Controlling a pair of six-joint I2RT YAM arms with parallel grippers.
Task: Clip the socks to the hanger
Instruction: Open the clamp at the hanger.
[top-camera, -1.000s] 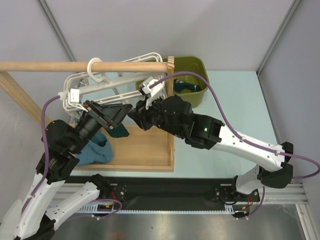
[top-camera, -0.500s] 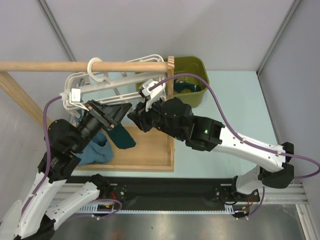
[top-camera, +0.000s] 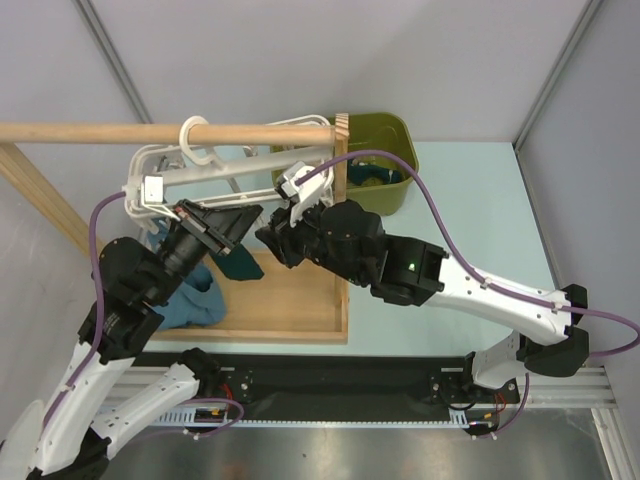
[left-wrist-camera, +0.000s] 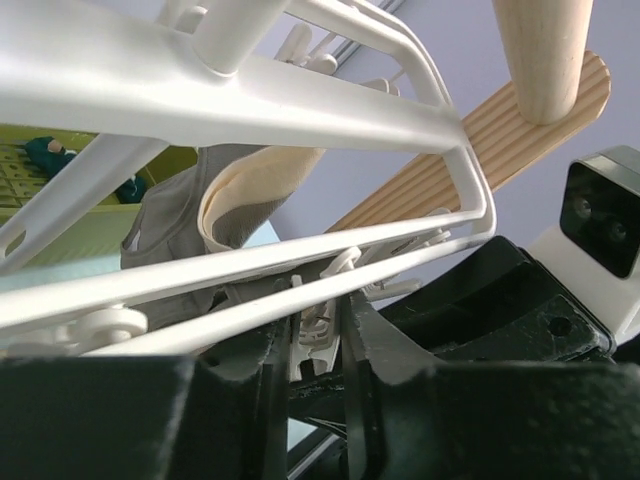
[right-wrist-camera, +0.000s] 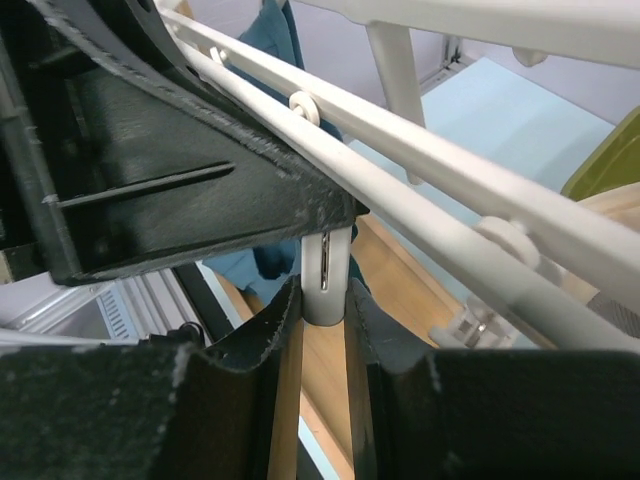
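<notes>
From above, the hanger (top-camera: 235, 168) is seen hooked over a wooden rod (top-camera: 100, 132), its white bars tilted above a wooden tray (top-camera: 300, 300). The left jaws and the right jaws are met beneath its near bars, and one dark teal sock (top-camera: 240, 262) is seen hanging just below them. A heap of socks (top-camera: 195, 300) lies on the tray, partly hidden by the left arm (top-camera: 130, 290). More are seen in an olive bin (top-camera: 395, 135) at the tray's far corner. Everything is carried by a pale blue table (top-camera: 460, 190) enclosed by grey walls.

In the left wrist view, the picture is crossed by the hanger's bars. A small peg (left-wrist-camera: 318, 325) is framed by the left jaws, which are drawn nearly together about it; whether it is pressed cannot be told. A grey-and-cream cloth (left-wrist-camera: 240, 195) is seen behind the bars, and the right wrist's camera (left-wrist-camera: 600, 215) close by.

In the right wrist view, an upright peg (right-wrist-camera: 325, 275) is clenched by the right jaws. The left of the picture is blocked by the left arm, just beside the peg.
</notes>
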